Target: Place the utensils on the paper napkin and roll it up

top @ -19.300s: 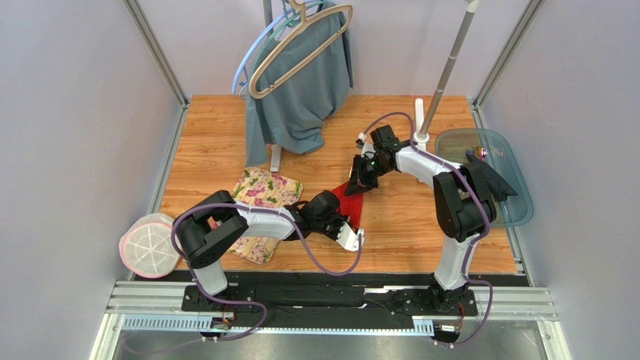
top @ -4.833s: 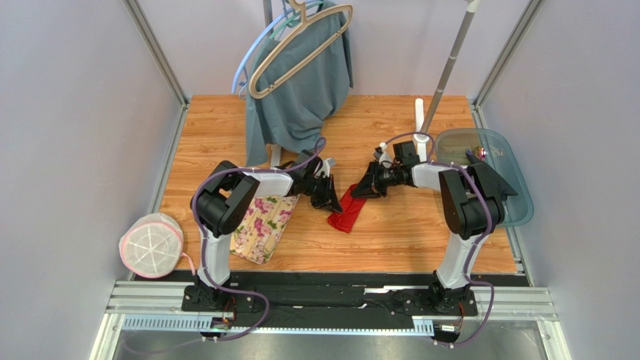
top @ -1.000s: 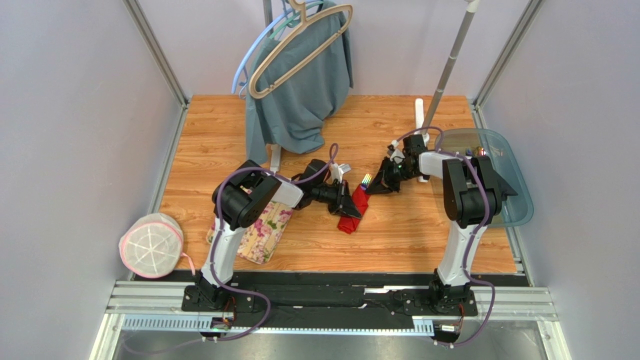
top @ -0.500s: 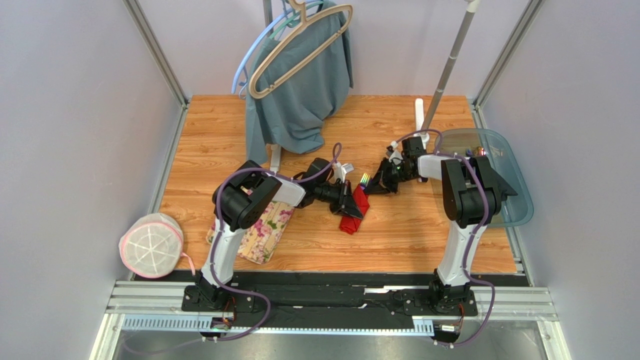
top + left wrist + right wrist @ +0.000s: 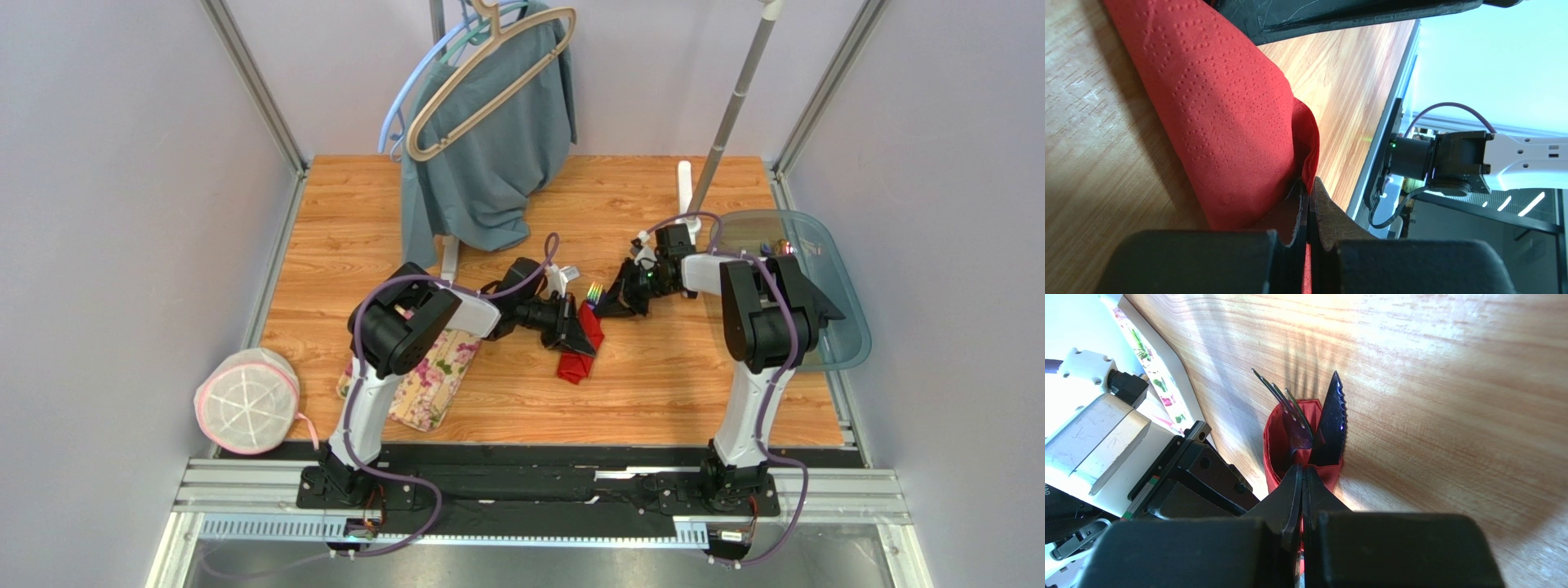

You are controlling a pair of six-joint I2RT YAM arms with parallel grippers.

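Pale walls enclosed a wooden counter; metal posts stood at its far corners, a rail ran along the near edge.

The red paper napkin lies near the middle of the wooden table, rolled into a rumpled, dimpled tube. The utensils sit bundled inside, a serrated knife and a fork poking from its far end.
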